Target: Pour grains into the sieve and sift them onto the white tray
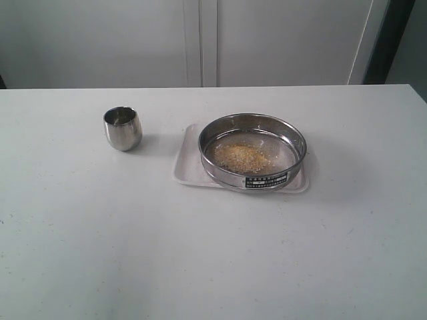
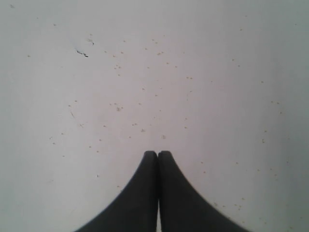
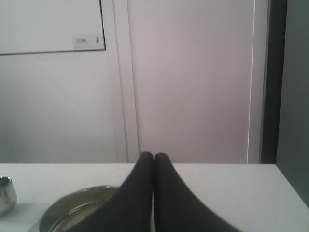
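While left gripper (image 2: 158,153) and right gripper (image 3: 154,154) are pinched together empty, the sieve (image 1: 267,180) (label toward the lower edge) sits mouth-up on the white tray (image 1: 186,163), lengthwise left-to-right.

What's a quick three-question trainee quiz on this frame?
1. Fill in: the left claw and the right claw are both ____ and hold nothing.
2. Where is the heap of grains? A. in the left claw. B. in the sieve. C. in the right claw.
3. True or false: the sieve rests on the white tray.
Key: 1 shut; 2 B; 3 true.
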You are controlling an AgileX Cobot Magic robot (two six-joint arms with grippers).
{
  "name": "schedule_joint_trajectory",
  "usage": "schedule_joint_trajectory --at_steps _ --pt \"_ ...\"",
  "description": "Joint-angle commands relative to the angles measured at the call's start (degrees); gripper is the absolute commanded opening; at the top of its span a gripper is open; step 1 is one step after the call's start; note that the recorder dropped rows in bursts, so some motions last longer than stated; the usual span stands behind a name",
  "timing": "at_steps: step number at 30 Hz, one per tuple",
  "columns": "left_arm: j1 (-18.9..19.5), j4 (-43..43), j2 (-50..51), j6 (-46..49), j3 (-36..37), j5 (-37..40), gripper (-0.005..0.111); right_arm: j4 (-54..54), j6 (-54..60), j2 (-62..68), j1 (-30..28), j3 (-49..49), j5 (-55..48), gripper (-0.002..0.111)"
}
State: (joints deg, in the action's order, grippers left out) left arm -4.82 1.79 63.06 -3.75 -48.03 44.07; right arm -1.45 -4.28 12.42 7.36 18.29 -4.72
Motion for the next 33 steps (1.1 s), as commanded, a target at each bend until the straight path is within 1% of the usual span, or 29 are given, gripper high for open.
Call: schedule_joint_trajectory --at_steps 1,6,15,26,33 --pt "0.09 0.65 -0.44 0.13 0.24 0.32 0.0 -0.01 0.66 7.76 0.17 4.89 -3.65 0.0" --pt "0.09 0.65 -0.44 0.13 0.24 0.32 0.0 -0.01 0.66 15.06 0.17 8.18 -4.83 0.0" --pt "0.09 0.65 -0.44 0.13 0.24 0.32 0.0 -0.01 0.66 24.91 0.17 9.56 -3.58 0.0" --pt "0.09 0.65 -0.44 0.13 0.24 0.32 0.0 -0.01 0.66 44.53 0.17 21.42 -10.11 0.0" --pt "0.09 0.65 -0.44 0.13 0.24 0.32 0.0 -0.12 1.46 53.66 0.17 28.32 -14.23 0.0"
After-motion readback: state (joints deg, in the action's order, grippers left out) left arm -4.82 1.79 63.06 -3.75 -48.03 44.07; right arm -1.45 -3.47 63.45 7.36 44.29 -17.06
